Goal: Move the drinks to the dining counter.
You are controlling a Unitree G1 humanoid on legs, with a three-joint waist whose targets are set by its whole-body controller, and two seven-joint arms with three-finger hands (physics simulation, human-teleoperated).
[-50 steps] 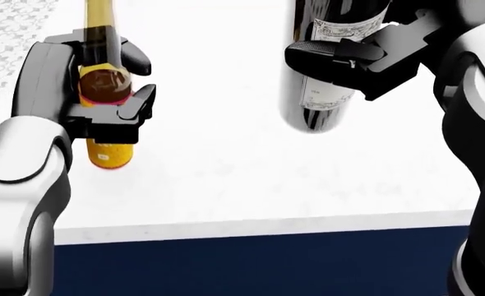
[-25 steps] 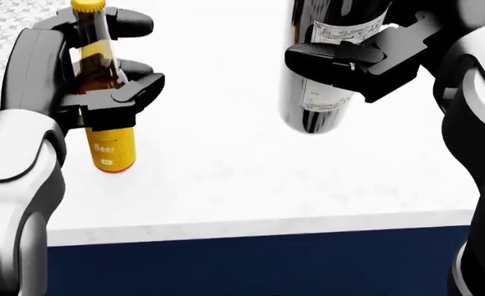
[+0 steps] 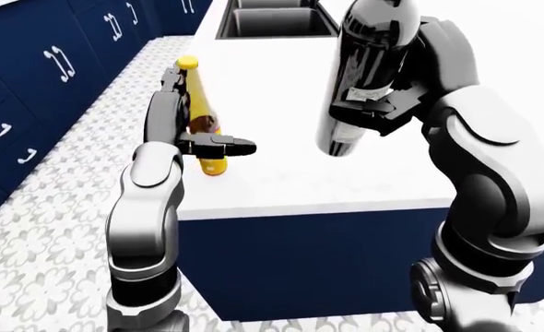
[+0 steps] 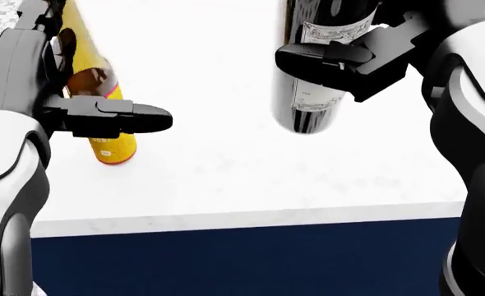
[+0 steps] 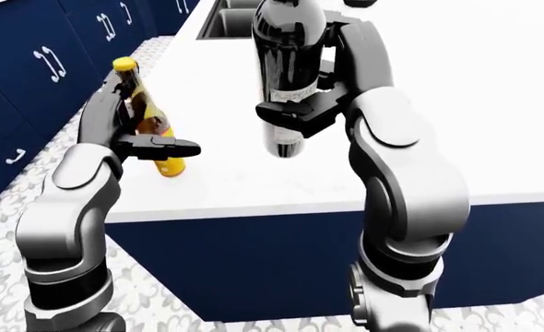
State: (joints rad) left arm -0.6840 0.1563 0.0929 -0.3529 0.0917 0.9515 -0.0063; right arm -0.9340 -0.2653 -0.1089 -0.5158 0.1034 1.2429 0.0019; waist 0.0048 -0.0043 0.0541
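A yellow-labelled beer bottle (image 4: 109, 143) with a yellow cap (image 3: 187, 62) stands on the white dining counter (image 4: 226, 179), near its left edge and leaning slightly left. My left hand (image 4: 103, 111) is open beside it. One finger (image 4: 140, 117) stretches straight out across the bottle's label and the palm lies along the bottle's left side. A dark wine bottle (image 4: 312, 80) with a white label hangs upright just above the counter, and my right hand (image 4: 341, 58) is shut on it around the label.
The counter has a navy base (image 3: 309, 256) and a sink (image 3: 272, 21) at its far end. Navy cabinets (image 3: 32, 76) with white handles line the left of the left-eye view, across a patterned tile floor (image 3: 41, 228).
My left hand's fingers have opened off the beer bottle, which now rests on the counter. The right hand still holds the wine bottle, which has shifted slightly left in the view.
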